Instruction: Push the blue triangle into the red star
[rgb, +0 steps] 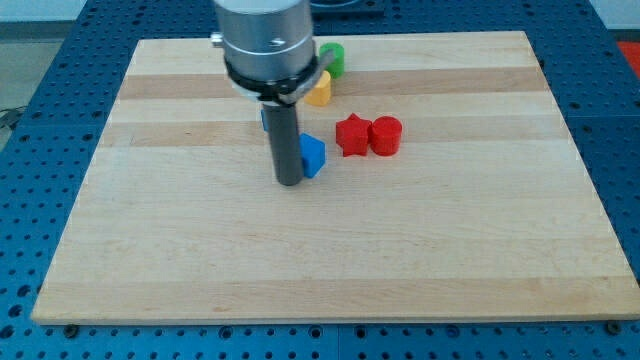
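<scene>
The blue cube (313, 154) lies near the board's middle, a little toward the view's top. My tip (289, 182) stands right against its left side, touching or nearly so. The red star (352, 135) lies a short gap to the cube's upper right. A red cylinder (385, 135) touches the star's right side. The rod and the arm's body hide part of the blocks behind them.
A yellow block (319, 90) and a green block (332, 58) lie near the view's top, partly hidden by the arm. A sliver of the blue triangle (264, 118) shows behind the rod. The wooden board (320, 250) sits on a blue perforated table.
</scene>
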